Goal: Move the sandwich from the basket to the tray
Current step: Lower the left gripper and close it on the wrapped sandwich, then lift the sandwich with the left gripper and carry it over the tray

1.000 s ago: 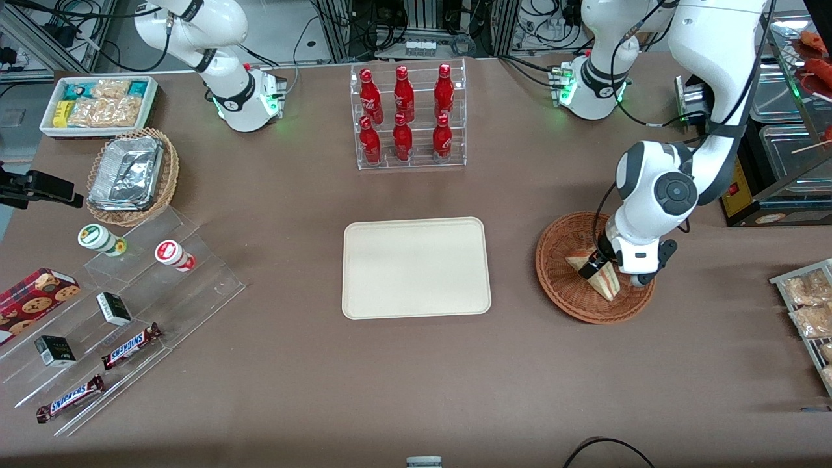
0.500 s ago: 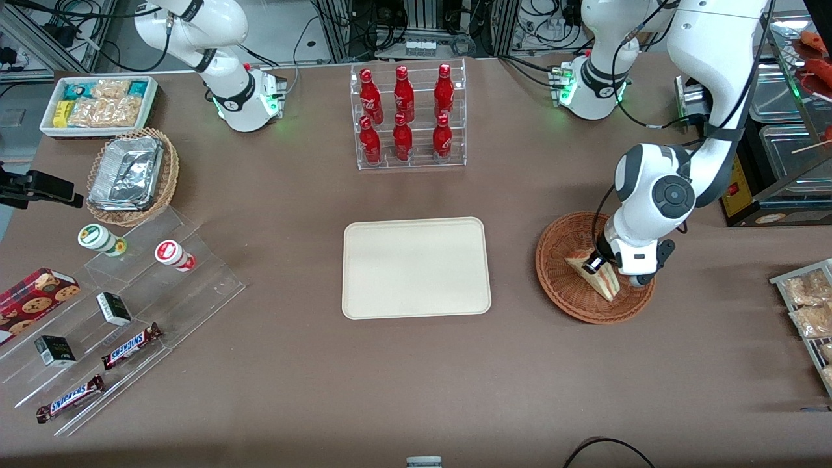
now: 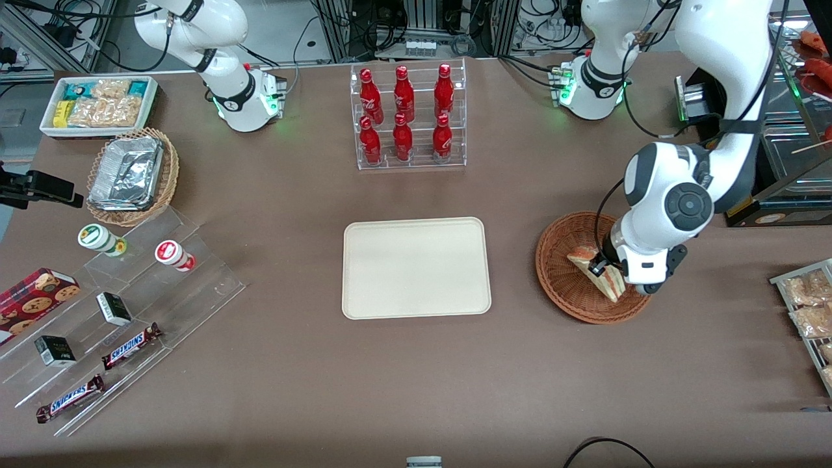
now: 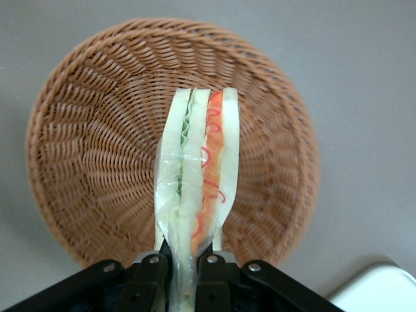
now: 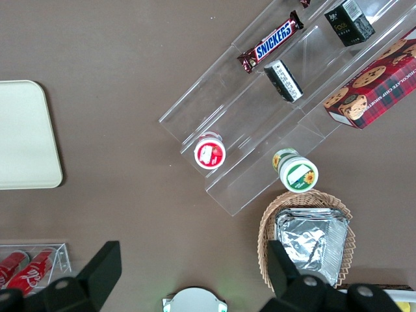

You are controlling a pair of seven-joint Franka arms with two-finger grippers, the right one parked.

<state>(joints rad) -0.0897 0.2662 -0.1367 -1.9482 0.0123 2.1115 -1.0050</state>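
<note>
The sandwich [image 3: 601,275], a pale bread wedge with green and red-orange filling, is held above the round reddish-brown basket [image 3: 560,273] at the working arm's end of the table. The left arm's gripper [image 3: 597,267] is shut on it. In the left wrist view the sandwich [image 4: 198,175] stands on edge between the fingers [image 4: 151,268], lifted clear of the basket [image 4: 84,149] below. The gripper [image 4: 186,260] pinches the wedge's wrapped end. The cream tray [image 3: 416,268] lies empty at the table's middle; its corner shows in the left wrist view [image 4: 380,291].
A clear rack of red bottles [image 3: 406,117] stands farther from the front camera than the tray. A lighter wicker basket with a foil container [image 3: 130,175], a white bin of snacks [image 3: 97,104] and a clear stepped shelf with snacks [image 3: 117,312] lie toward the parked arm's end.
The gripper closed on the sandwich and has risen with it, lifting the wedge off the basket's floor. The arm's wrist has shifted slightly away from the tray.
</note>
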